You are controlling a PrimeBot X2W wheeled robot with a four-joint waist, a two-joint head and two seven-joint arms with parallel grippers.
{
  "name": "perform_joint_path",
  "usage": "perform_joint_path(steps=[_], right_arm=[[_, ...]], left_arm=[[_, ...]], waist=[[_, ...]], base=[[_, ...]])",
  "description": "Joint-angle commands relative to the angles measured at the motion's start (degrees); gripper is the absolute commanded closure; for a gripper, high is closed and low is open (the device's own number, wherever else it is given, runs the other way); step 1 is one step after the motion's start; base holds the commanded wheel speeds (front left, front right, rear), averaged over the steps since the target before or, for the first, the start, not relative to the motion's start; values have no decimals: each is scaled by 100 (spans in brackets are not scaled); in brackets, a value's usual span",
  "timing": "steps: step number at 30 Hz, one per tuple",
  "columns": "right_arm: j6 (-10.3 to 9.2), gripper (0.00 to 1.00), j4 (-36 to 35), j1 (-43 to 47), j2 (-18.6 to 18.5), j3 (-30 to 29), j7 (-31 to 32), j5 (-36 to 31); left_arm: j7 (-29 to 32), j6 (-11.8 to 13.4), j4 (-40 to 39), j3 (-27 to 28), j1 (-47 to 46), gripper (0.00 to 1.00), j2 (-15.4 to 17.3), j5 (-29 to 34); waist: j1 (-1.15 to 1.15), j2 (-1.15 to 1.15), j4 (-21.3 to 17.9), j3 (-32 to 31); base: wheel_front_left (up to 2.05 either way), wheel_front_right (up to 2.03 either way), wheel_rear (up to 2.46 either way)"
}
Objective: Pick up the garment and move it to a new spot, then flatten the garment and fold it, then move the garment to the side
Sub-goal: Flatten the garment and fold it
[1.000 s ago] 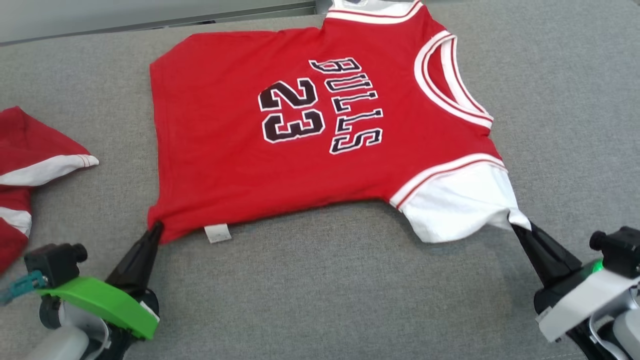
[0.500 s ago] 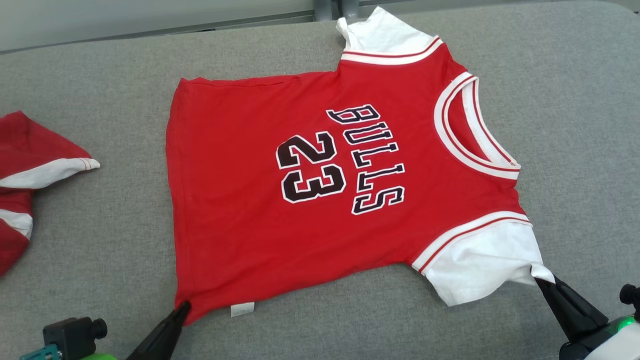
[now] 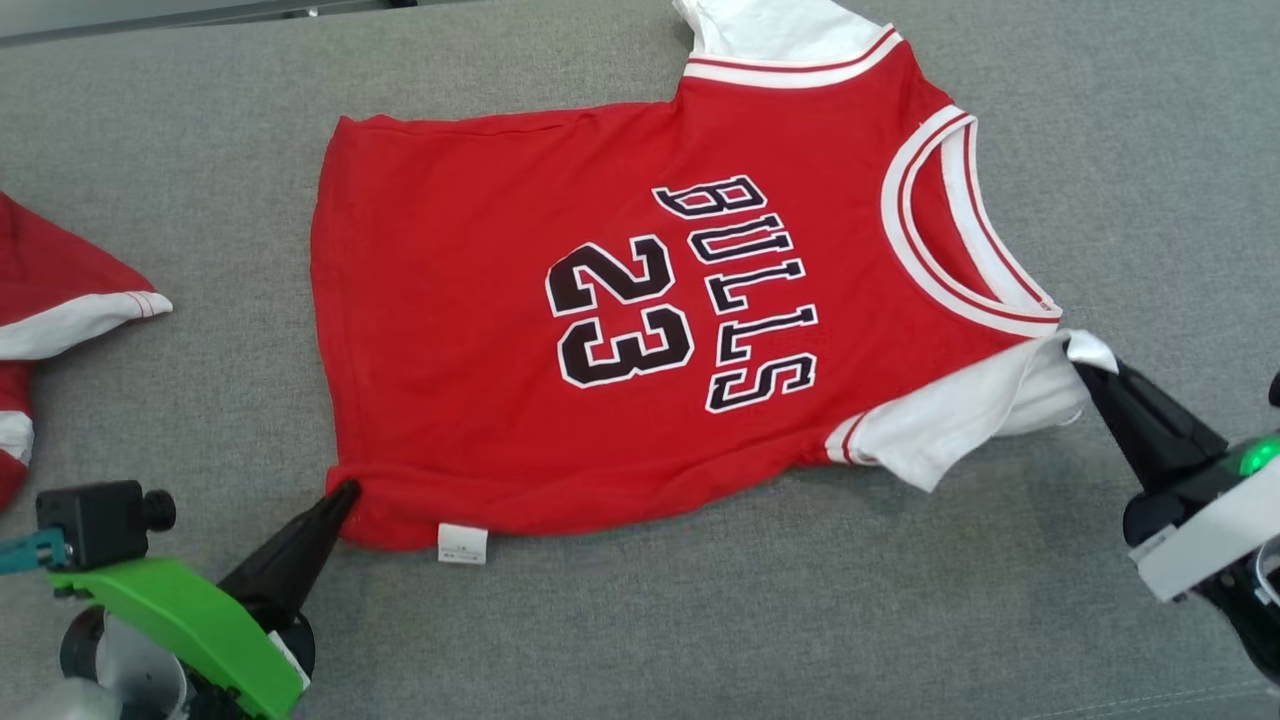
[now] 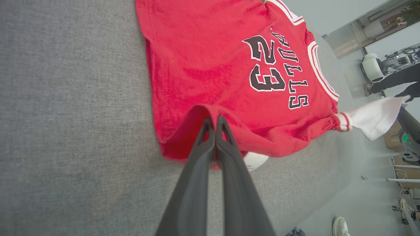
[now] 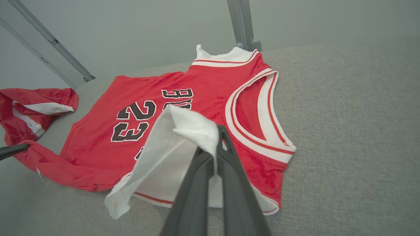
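Note:
The garment (image 3: 480,330) is a red jersey with white sleeves and "BULLS 23" on it, spread on the grey padded table (image 3: 700,620). My left gripper (image 3: 345,492) is shut on its near hem corner, which the left wrist view shows as red cloth (image 4: 210,113) lifted over the fingertips. My right gripper (image 3: 1080,358) is shut on the near white sleeve (image 3: 960,420), raised and folded in toward the collar. In the right wrist view that white sleeve (image 5: 183,131) drapes over my closed fingers (image 5: 226,183). The far white sleeve (image 3: 770,30) lies at the top edge.
Another red and white garment (image 3: 60,310) lies crumpled at the table's left edge. Grey table surface extends in front of and to the right of the jersey. A person's shoe (image 4: 341,226) and office gear stand on the floor beyond the table.
Both grippers have lifted the near edge of the jersey a little; the near sleeve now sits beside the collar. The head camera has also shifted.

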Motion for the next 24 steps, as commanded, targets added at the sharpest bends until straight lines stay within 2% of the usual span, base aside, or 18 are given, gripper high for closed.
perform_joint_path(steps=[1, 5, 16, 24], right_arm=[[1, 100, 13, -299, -13, 15, 104, 108], [1, 100, 215, -829, -14, 29, 270, 138], [1, 100, 967, -1699, 135, 261, 310, -41], [1, 100, 1623, -2165, 355, 410, 270, -642]], left_arm=[[153, 67, -4, 43, -242, 100, 45, -100], [449, 190, 183, 63, -651, 100, 28, -36], [934, 337, 868, -64, -1557, 100, -369, 96], [1167, 335, 1437, -161, -2092, 98, -710, 169]], waist=[[0, 68, 31, 87], [0, 68, 76, 172], [0, 68, 164, 310], [0, 68, 168, 459]], base=[[0, 0, 0], [0, 0, 0], [0, 0, 0], [0, 0, 0]])
